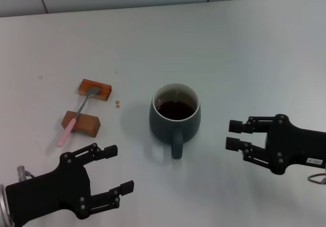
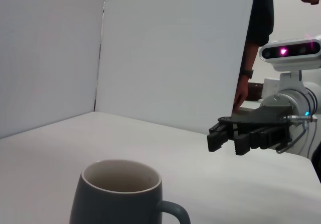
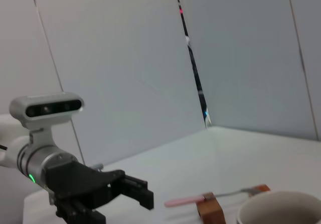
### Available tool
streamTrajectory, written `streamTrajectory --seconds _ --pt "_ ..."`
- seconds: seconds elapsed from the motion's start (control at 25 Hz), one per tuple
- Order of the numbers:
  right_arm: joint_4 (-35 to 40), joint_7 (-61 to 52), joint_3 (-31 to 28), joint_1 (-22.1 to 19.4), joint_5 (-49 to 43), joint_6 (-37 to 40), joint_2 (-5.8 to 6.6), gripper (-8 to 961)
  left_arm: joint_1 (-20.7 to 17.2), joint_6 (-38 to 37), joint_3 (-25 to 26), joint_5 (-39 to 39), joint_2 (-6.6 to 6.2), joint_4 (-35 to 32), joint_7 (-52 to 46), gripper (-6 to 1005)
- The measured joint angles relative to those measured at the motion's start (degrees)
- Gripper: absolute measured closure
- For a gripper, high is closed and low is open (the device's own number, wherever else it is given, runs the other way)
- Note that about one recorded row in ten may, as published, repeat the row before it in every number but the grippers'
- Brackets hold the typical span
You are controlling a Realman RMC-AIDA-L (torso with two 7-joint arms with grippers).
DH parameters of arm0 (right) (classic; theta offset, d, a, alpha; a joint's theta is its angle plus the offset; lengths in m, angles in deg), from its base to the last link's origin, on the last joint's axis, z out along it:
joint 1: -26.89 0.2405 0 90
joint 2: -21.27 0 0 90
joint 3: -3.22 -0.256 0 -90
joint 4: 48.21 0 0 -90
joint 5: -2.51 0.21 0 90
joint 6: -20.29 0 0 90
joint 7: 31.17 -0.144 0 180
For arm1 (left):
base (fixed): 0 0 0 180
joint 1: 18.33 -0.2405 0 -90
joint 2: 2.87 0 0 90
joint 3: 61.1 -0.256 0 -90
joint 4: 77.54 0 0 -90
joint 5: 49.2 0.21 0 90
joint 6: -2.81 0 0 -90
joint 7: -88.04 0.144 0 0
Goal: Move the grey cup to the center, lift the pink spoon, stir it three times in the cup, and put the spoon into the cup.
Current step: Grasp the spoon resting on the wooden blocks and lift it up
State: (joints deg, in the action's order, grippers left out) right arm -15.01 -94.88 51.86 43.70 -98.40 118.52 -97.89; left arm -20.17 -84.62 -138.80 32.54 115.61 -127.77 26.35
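The grey cup [image 1: 174, 116] stands upright in the middle of the table with dark liquid inside and its handle [image 1: 177, 148] pointing toward me. The pink spoon [image 1: 76, 115] lies to its left across two brown blocks, bowl on the far block, pink handle end hanging past the near block. My left gripper [image 1: 119, 170] is open and empty, near the front left, apart from the spoon and cup. My right gripper [image 1: 233, 135] is open and empty, right of the cup, fingers pointing at it. The cup [image 2: 118, 196] and right gripper [image 2: 216, 133] show in the left wrist view; the spoon [image 3: 188, 201] and left gripper [image 3: 145, 194] show in the right wrist view.
Two brown rectangular blocks, the far one [image 1: 95, 89] and the near one [image 1: 81, 122], carry the spoon. Small brown crumbs [image 1: 117, 104] lie between the blocks and the cup. A white wall runs behind the table. A person [image 2: 253, 43] stands beyond my right arm.
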Motion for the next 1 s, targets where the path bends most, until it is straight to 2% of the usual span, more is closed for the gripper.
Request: streamTrajectory --seconds 0.24,0.64,0.72,0.8,0.88,0.96,1.0 --pt "8.0 -5.6 -0.1 -2.1 -1.6 -0.8 -0.34 558 0.1 0.2 0.1 0.0 0.00 0.1 0.0 216" --pt "9.5 -7.4 1.1 -2.1 -3.1 -3.1 -0.38 259 0.0 0.1 0.2 -0.6 0.13 0.1 -0.2 216" --pt "9.5 -7.4 1.2 -2.1 -3.1 -3.2 -0.38 240 0.0 0.0 0.3 -0.9 0.15 0.1 -0.4 217" --pt "9.5 -7.4 1.3 -2.0 -3.1 -3.5 -0.38 221 -0.1 -0.4 0.6 -3.6 0.17 0.4 -0.8 217" --pt "9.5 -7.4 1.4 -2.0 -3.2 -3.6 -0.38 212 -0.3 -1.6 1.0 -10.7 0.14 2.7 -1.2 217" --pt "9.6 -7.4 1.4 -1.8 -3.5 -3.8 -0.37 212 -0.2 -3.0 1.8 -18.2 0.07 6.7 -2.0 217" --pt "9.6 -7.4 1.4 -1.8 -3.5 -3.8 -0.37 213 0.4 -3.9 3.2 -24.6 0.03 11.0 -3.6 217"
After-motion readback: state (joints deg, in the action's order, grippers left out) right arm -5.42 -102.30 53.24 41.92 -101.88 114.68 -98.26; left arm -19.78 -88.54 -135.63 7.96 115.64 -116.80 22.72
